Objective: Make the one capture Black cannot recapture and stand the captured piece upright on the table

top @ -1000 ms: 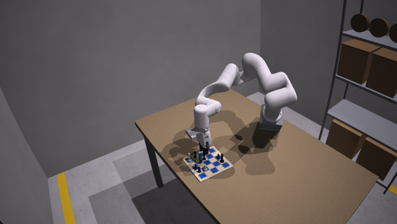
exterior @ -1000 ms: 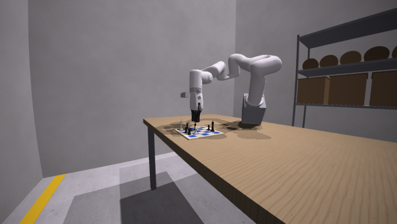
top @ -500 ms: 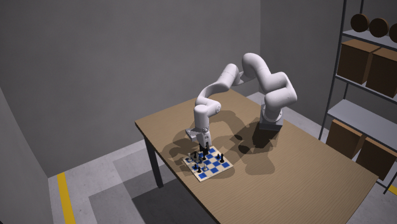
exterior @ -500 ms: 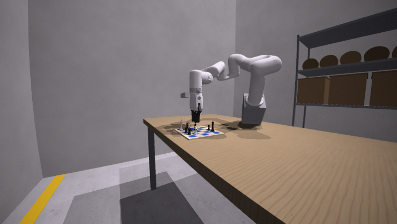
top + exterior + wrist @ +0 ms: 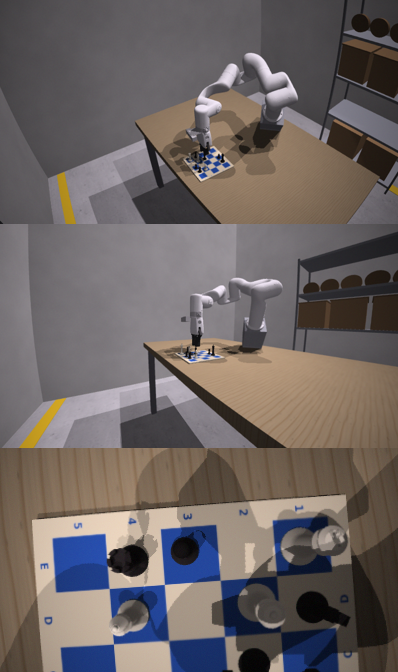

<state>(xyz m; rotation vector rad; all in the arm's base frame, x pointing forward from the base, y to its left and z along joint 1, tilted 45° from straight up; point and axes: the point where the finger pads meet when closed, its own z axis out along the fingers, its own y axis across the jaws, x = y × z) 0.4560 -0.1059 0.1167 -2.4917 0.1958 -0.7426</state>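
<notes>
A small blue-and-white chessboard (image 5: pixel 208 163) lies near the table's left corner. My gripper (image 5: pixel 204 148) hangs low over the board's far side, partly open with nothing between the fingers; it also shows in the exterior view (image 5: pixel 196 342). The fingers are out of the wrist view. There a black piece (image 5: pixel 129 560) stands on E4, a black pawn (image 5: pixel 185 550) on E3 and a white piece (image 5: pixel 312 541) on E1. A white piece (image 5: pixel 129 616) stands on D4, a white piece (image 5: pixel 262 605) on D2, a black piece (image 5: pixel 317 608) on D1 and a black piece (image 5: pixel 253 660) on C2.
The arm's base (image 5: pixel 271 122) stands at the table's far side. A shelf with brown boxes (image 5: pixel 362 64) is on the right, off the table. The table edge runs close to the board's left side. More pieces stand on the board's right side.
</notes>
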